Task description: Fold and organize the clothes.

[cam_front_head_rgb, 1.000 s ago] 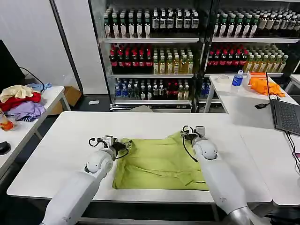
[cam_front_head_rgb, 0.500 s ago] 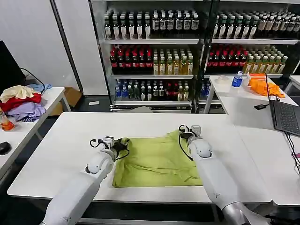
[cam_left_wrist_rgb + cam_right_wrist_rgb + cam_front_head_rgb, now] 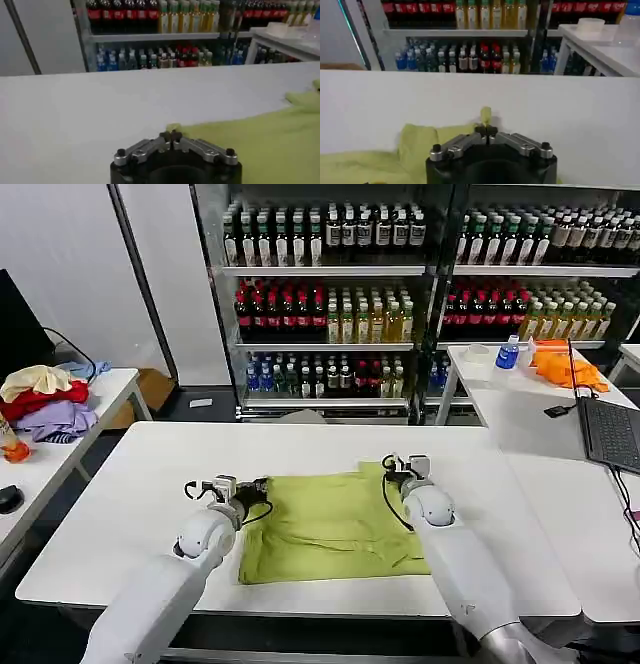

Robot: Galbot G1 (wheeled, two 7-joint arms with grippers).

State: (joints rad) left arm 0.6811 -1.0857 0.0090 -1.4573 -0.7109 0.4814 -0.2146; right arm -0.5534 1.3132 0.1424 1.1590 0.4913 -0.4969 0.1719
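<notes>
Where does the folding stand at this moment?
Done: the lime T-shirt lies spread on the white table, partly folded into a rough rectangle. In hand: the left gripper is pinching its far left corner and the right gripper its far right corner, both shut on fabric. Left: finishing the folds and putting it away.

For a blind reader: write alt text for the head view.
Two white robot arms pinch the far corners of a lime T-shirt lying on a white table, left gripper and right gripper shut on fabric. Drink-bottle shelves stand behind.
</notes>
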